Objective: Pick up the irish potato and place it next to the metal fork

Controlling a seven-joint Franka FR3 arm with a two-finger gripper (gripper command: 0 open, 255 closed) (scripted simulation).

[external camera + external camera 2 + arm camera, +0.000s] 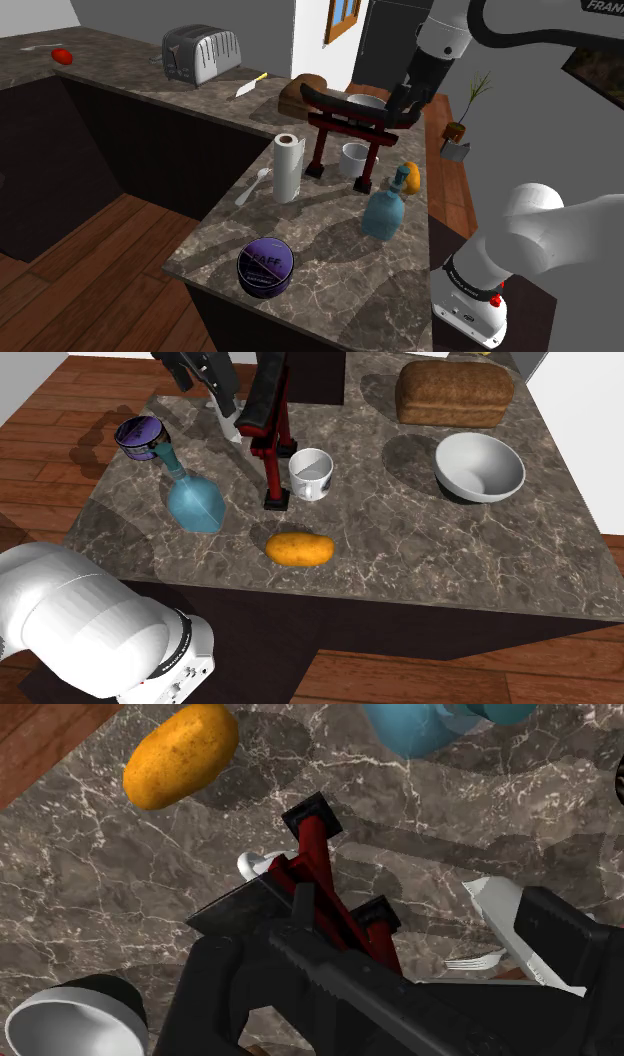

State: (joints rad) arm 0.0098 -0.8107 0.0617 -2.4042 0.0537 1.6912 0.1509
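Shoulder view: finds the all-black two-finger gripper [404, 104] poised high over the red gate-shaped stand with a black top beam [350, 128], on the mottled brown marble counter [330, 245]; cannot tell the pincer's state from here. Notes the orange-brown oval potato [411, 178] lying near the counter edge toward the robot, just behind the blue teardrop spray bottle [385, 212]. Notes also the pale grey metal fork [252, 188] flat beside the upright white paper-towel roll [289, 168], well apart from the potato. Second exterior view: confirms the potato resting free on bare marble, near the bottle and the white mug [310, 473], touching neither. Wrist view: shows the fingers [565, 954] spread apart, pinching nothing, with the gate directly below and the potato off to one side past its foot. Judged step: approach only, pick not yet begun. Needed next, by estimate: a sideways shift clear of the gate's beam, a descent astride the potato's narrow width, then closure. Afterwards, a carry over gate and mug to bare marble beside the fork, minding the roll.
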